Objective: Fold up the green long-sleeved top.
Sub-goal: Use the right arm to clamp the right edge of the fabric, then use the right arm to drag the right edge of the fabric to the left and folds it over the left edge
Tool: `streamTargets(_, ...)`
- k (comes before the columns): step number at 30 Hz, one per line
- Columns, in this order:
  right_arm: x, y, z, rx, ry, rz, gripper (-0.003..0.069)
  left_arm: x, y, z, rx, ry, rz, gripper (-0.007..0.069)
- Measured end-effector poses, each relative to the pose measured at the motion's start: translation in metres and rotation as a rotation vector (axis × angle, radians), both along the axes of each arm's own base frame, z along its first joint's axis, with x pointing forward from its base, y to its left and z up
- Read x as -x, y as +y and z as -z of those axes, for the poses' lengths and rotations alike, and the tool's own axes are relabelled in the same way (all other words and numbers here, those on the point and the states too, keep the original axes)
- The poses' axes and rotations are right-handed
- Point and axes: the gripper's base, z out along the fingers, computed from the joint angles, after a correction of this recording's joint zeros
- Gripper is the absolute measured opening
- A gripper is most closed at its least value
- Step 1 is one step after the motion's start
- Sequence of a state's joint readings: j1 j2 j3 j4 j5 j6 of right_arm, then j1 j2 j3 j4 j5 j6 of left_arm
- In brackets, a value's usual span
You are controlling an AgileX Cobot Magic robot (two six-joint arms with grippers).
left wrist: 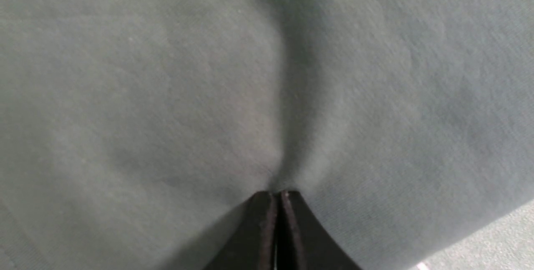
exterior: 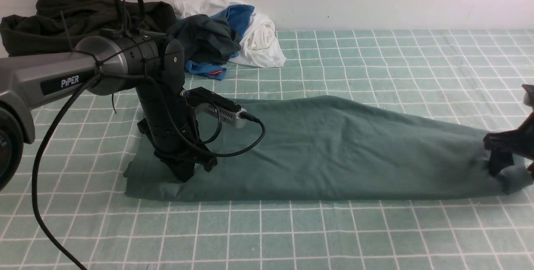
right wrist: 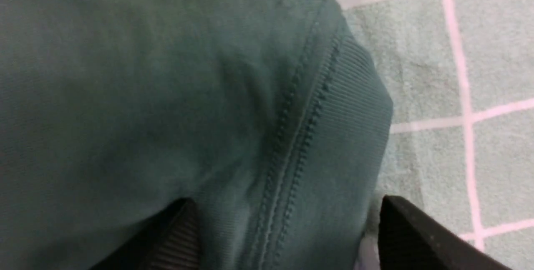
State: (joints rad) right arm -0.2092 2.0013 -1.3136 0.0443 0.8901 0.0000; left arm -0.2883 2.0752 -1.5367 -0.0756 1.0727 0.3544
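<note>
One green long-sleeved top [exterior: 333,149] lies as a long folded strip with two grippers on it: the left gripper [exterior: 183,175], wrist pointing steeply down, rests on its left end with jaws closed, and the low right gripper [exterior: 500,162] straddles its ribbed right end, jaws spread wide, gripping nothing.

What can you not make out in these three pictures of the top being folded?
- Top: where its sleeves lie; folds hide them, every view.
- Right gripper: front view, cut off by the right edge.
- Clothes pile: front view, partly behind the left arm.
</note>
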Motion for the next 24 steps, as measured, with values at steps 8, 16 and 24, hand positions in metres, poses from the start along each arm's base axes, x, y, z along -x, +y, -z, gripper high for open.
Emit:
streamTargets(8, -0.004, 0.017, -0.001, 0.023, 0.0, -0.104, 0.035, 0.0, 0.0, 0.0, 0.0, 0.0, 0.0, -0.0003)
streamTargets(16, -0.004, 0.028, -0.015, 0.045, -0.022, -0.164, 0.0034, 0.001, 0.002, -0.007, -0.004, -0.02, 0.007, -0.0003)
streamTargets(24, 0.003, 0.014, -0.135, 0.294, -0.237, -0.173, 0.0031, 0.031, 0.017, -0.117, -0.002, -0.288, 0.0, -0.0003)
